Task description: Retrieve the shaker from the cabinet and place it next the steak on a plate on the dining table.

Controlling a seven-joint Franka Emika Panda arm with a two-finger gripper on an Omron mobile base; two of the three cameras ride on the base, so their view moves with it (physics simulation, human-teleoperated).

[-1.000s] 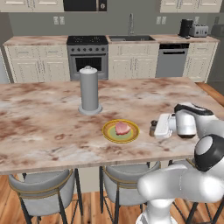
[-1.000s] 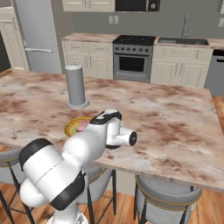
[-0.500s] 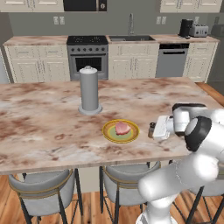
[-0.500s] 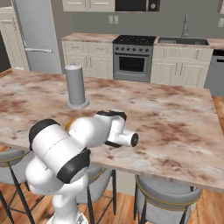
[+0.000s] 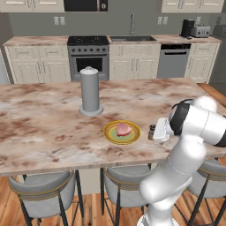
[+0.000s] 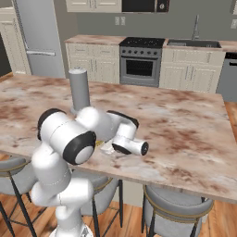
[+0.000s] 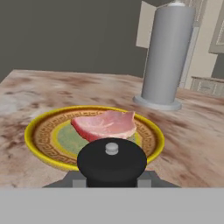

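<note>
On the dining table [image 5: 53,123], the jaws [image 5: 155,131] pinch the shaker [image 5: 152,132], upright beside the plate [image 5: 122,132].

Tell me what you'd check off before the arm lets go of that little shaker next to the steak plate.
1. Shaker gripped: ok; the gripper is shut on it, and the hand view shows its dark cap between the tips.
2. Shaker beside the plate, not over it: ok, just right of the rim.
3. Steak in place on the plate: ok.
4. Shaker's base resting on the dining table: cannot tell; its underside is hidden.
5. Shaker upright: ok.
6. Tall grey cylinder out of the way: ok, well behind the plate.
</note>
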